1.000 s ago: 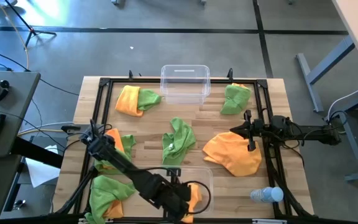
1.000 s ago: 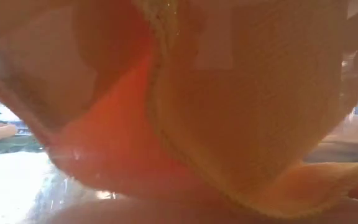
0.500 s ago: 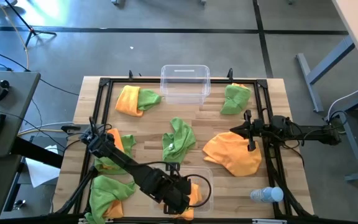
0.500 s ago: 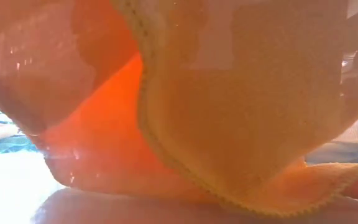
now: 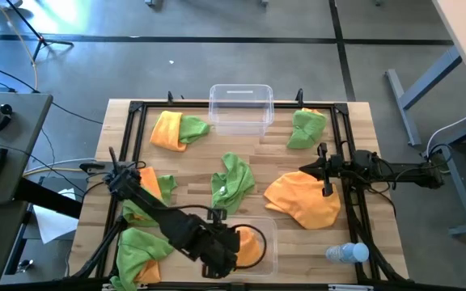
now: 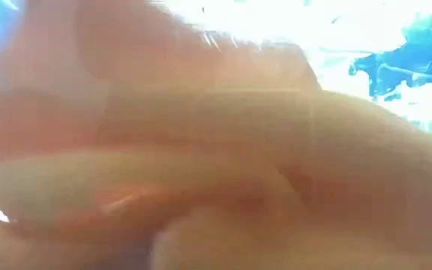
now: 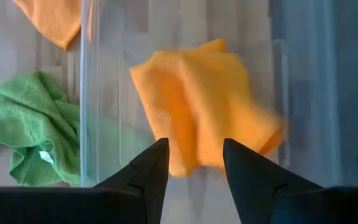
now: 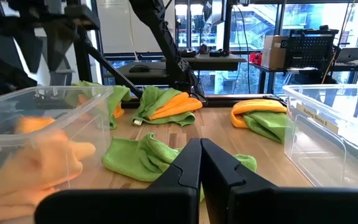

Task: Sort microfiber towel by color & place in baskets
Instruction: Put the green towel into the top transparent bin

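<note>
My left gripper stands open above the near clear basket, over its left part. Below its fingers an orange towel lies crumpled in that basket, touching no finger; it also fills the low view as an orange towel. My right gripper is shut and empty. It hovers at the table's right over the far edge of a large spread orange towel. A second clear basket stands at the far edge.
Loose towels lie about: a green one at the centre, an orange and green pair far left, a green one far right, and orange and green ones under my left arm. A clear bottle lies near right.
My left gripper has opened and let go of the orange towel. The towel hung inside the near basket and has dropped onto its floor. The gripper has drawn back a little toward the table's left edge.
</note>
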